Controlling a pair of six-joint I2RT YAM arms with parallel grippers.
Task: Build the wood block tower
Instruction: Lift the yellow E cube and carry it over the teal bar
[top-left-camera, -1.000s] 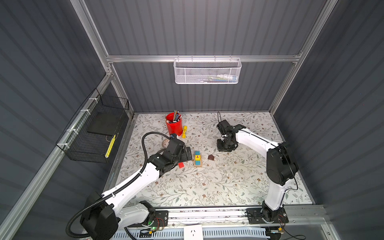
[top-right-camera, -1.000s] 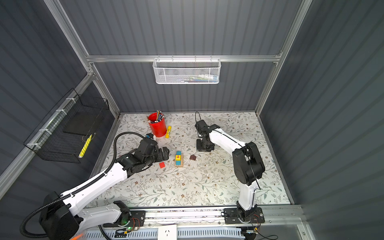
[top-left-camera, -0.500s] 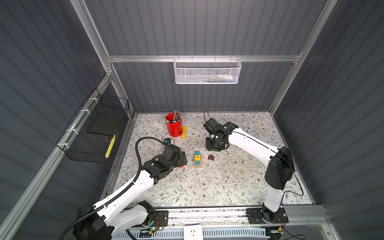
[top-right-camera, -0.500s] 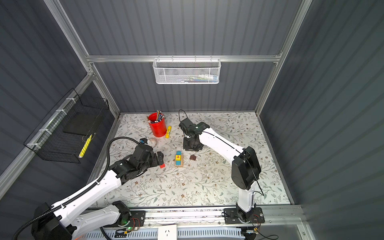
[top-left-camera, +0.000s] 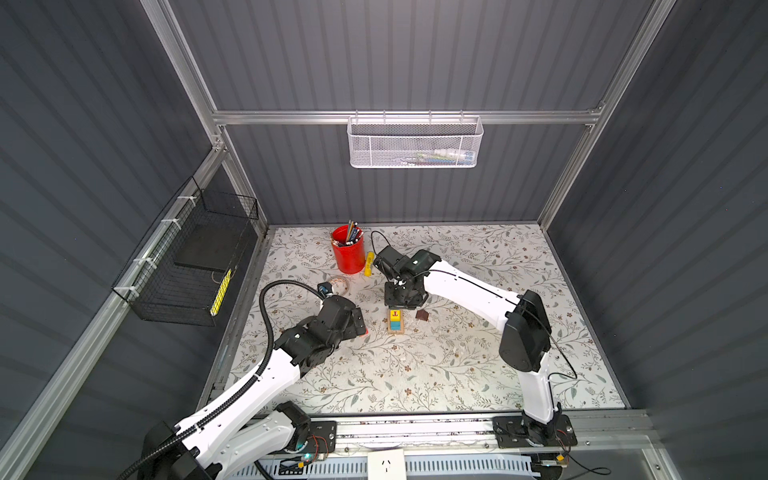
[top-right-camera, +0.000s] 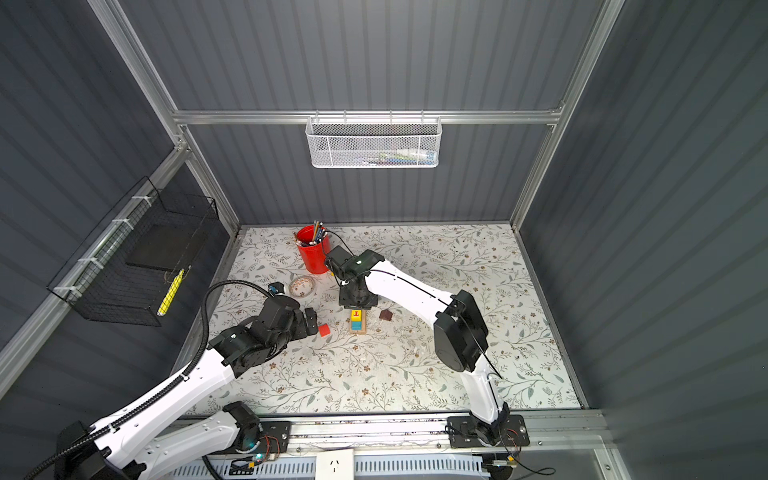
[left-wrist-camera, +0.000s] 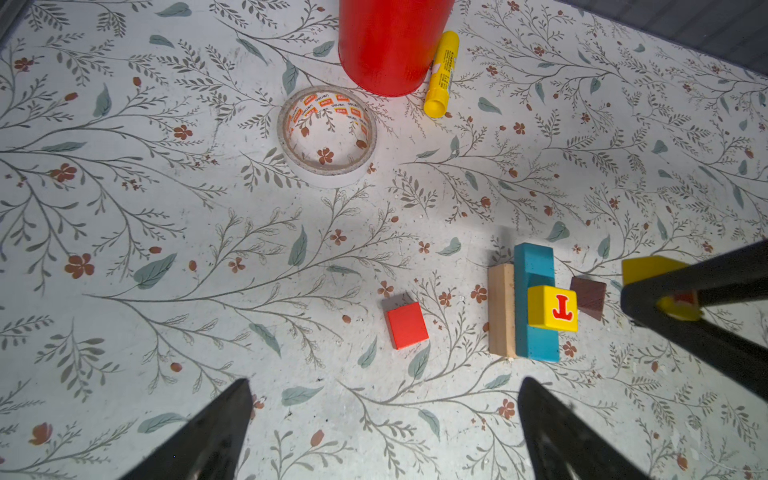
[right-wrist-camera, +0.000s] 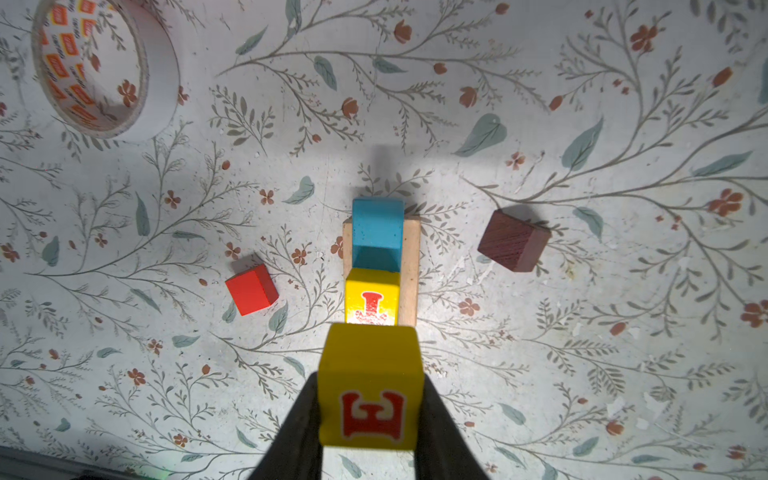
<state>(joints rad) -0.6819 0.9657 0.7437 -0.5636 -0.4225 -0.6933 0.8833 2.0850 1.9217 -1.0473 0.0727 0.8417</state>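
Dark grey ribbed walls (top-left-camera: 415, 54), aluminium framing (top-left-camera: 291, 117), floral-patterned floor (top-left-camera: 415, 374), white mesh basket (top-left-camera: 415, 145), black wire basket (top-left-camera: 174, 307).

Floral table (top-left-camera: 457, 374): red cube (left-wrist-camera: 406, 325), tape roll (left-wrist-camera: 327, 135)

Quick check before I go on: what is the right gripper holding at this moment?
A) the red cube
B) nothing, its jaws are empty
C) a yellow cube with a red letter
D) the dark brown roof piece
C: in the right wrist view the right gripper is clamped on a yellow cube with a red letter, while the red cube and the dark brown roof piece lie free on the table.
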